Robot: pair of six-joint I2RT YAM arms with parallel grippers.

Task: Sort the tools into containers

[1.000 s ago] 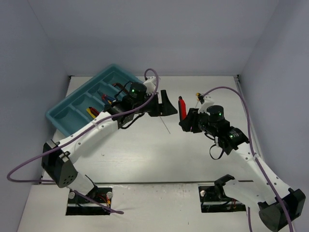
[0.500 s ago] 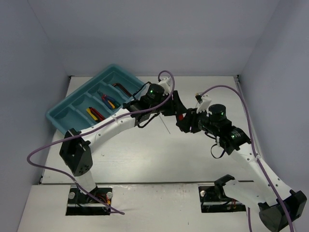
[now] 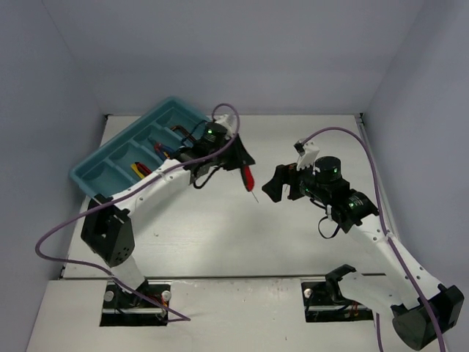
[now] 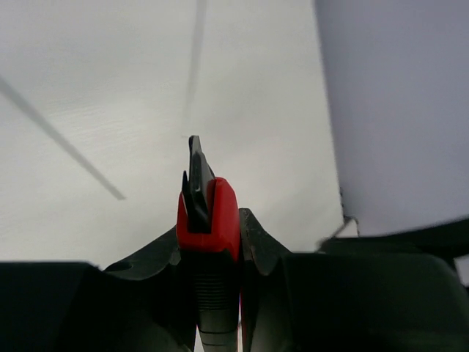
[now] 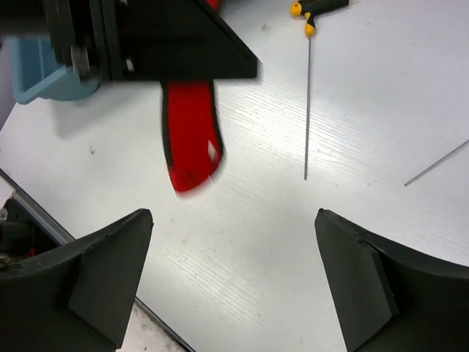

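Note:
A red utility knife hangs over the middle of the table with my left gripper shut on it. In the left wrist view the knife stands clamped between the black fingers of that gripper, its dark tip pointing away. My right gripper stands open just right of the knife, holding nothing. From the right wrist view the knife hangs ahead of the wide-apart right gripper. The teal tray of containers lies at the far left with tools in its compartments.
A yellow-black T-handle driver lies on the table beyond the right gripper, its thin shaft pointing toward me. Another thin rod lies at the right. Grey walls close in the table on three sides.

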